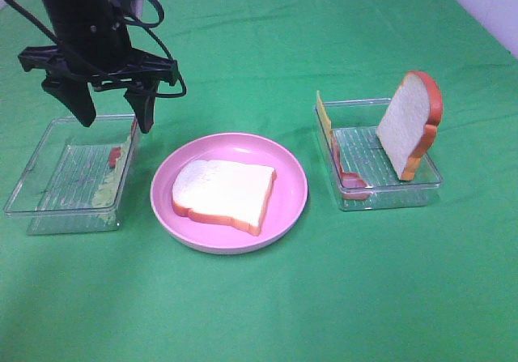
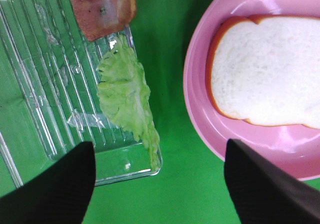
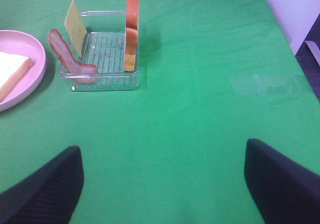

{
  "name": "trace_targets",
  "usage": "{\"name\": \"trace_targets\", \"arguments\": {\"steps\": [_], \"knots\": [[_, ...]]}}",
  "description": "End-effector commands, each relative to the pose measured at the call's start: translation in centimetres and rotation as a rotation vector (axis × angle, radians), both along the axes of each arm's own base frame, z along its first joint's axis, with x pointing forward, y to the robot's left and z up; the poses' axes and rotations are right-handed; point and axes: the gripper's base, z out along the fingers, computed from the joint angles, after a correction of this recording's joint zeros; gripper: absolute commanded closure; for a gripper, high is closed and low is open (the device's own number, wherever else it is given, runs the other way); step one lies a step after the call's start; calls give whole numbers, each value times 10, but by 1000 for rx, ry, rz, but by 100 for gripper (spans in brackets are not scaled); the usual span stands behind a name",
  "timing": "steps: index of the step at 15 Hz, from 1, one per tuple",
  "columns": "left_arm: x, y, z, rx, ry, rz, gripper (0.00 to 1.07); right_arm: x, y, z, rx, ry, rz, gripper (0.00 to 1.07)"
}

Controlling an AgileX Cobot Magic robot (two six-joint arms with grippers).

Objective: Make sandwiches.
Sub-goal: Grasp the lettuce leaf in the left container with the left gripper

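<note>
One white bread slice [image 1: 222, 190] with an orange-brown crust lies flat on the pink plate [image 1: 290, 185]. My left gripper [image 1: 115, 123] hangs open above the right edge of the left clear tray [image 1: 48, 168], empty. In the left wrist view the gripper [image 2: 160, 184] is over pale green lettuce [image 2: 125, 93] and a reddish slice [image 2: 104, 9] in that tray [image 2: 45, 83], beside the plate [image 2: 197, 83] and bread [image 2: 270, 73]. The right tray [image 1: 372, 163] holds an upright bread slice [image 1: 409, 123], yellow cheese [image 1: 324, 115] and bacon [image 1: 350, 176]. My right gripper [image 3: 162, 184] is open over bare cloth.
Green cloth covers the table. In the right wrist view the right tray [image 3: 107, 53] with bread [image 3: 132, 28], cheese [image 3: 75, 26] and bacon [image 3: 67, 56] stands far ahead, the plate [image 3: 35, 53] beside it. A white wall borders the far right corner [image 1: 486, 6].
</note>
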Motion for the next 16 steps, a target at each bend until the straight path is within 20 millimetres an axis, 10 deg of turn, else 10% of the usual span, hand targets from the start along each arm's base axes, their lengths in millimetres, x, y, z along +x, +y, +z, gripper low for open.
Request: {"name": "trace_targets", "arguments": {"steps": [1, 16], "knots": [[-3, -1, -24, 48, 115, 9, 38, -2, 1, 0, 2, -20, -4, 25], [10, -7, -65, 49, 118, 16, 76, -2, 1, 0, 2, -20, -4, 25]]}}
